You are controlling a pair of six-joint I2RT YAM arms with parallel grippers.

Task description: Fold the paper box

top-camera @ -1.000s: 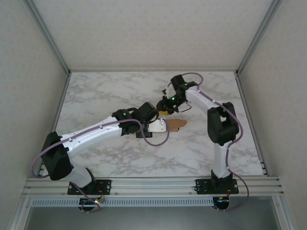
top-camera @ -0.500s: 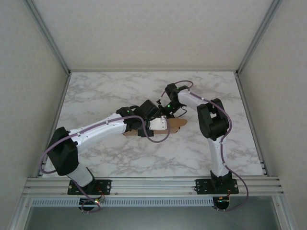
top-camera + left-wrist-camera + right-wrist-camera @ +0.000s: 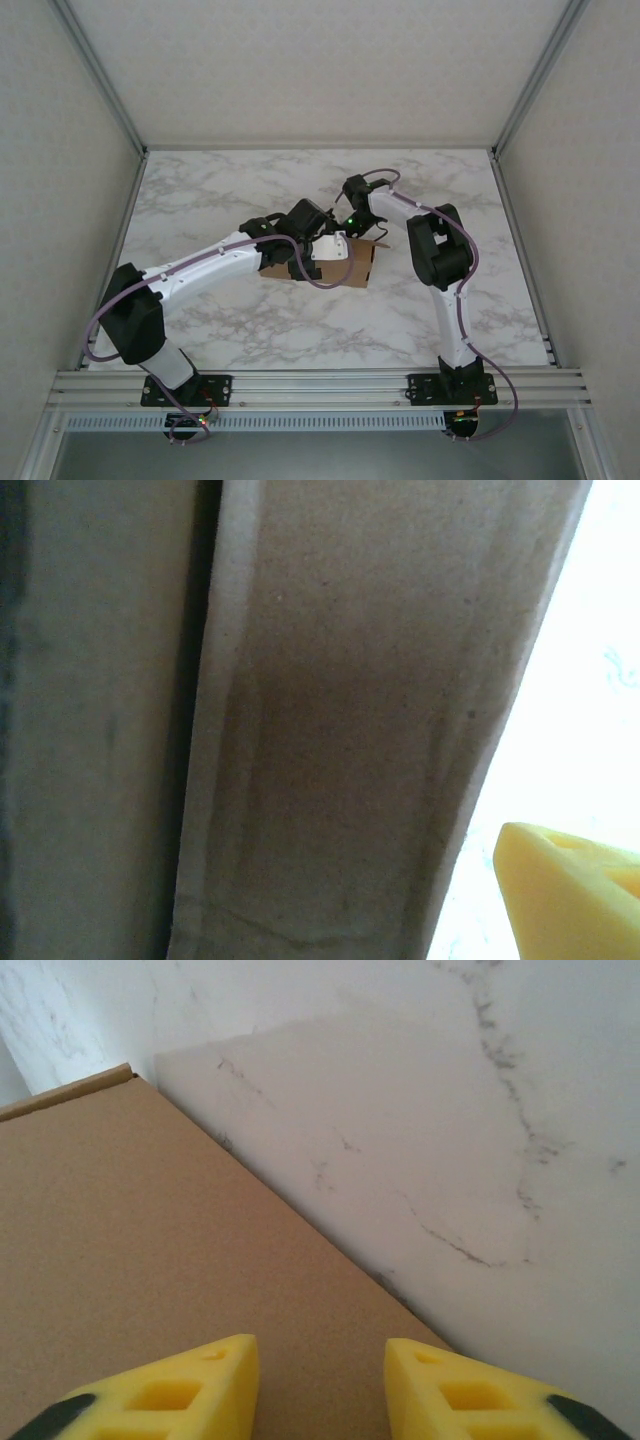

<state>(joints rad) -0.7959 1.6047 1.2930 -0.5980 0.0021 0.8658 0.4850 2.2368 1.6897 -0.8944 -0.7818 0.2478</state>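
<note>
Top view, near edge: both arm bases sit on the alu rail (image 3: 320, 385), w/ open marble table (image 3: 330, 335) btwn them and the work.

Mid-table, a bit R of ctr: the paper box (image 3: 358, 263), plain brown cardboard. L gripper (image 3: 338, 250) is over its L part. R gripper (image 3: 352, 233) is at its far edge. The two wrists are v. close together, so little room there.

L wrist cam: box (image 3: 340, 730) is right up against the lens. A creased strip w/ a pale cut edge runs top to bottom, w/ a dark gap on its L. One yellow finger pad (image 3: 565, 890) shows low R, just beside the strip's R edge. The fingers are released.

R wrist cam: R gripper (image 3: 320, 1360) has its yellow pads (image 3: 190, 1390) parted, nothing btwn them, over a flat box panel (image 3: 130, 1260). The panel edge runs diagonally, w/ a corner upper L. Bare marble (image 3: 450, 1110) lies beyond.

Further out: wide free marble on the L, far side and R, up to the walls.

Vs 1 s ago: R arm has pulled in toward ctr. The box showed as a rounded flap R of the L wrist and now shows as a squarer panel. Brown also shows L of that wrist now.
</note>
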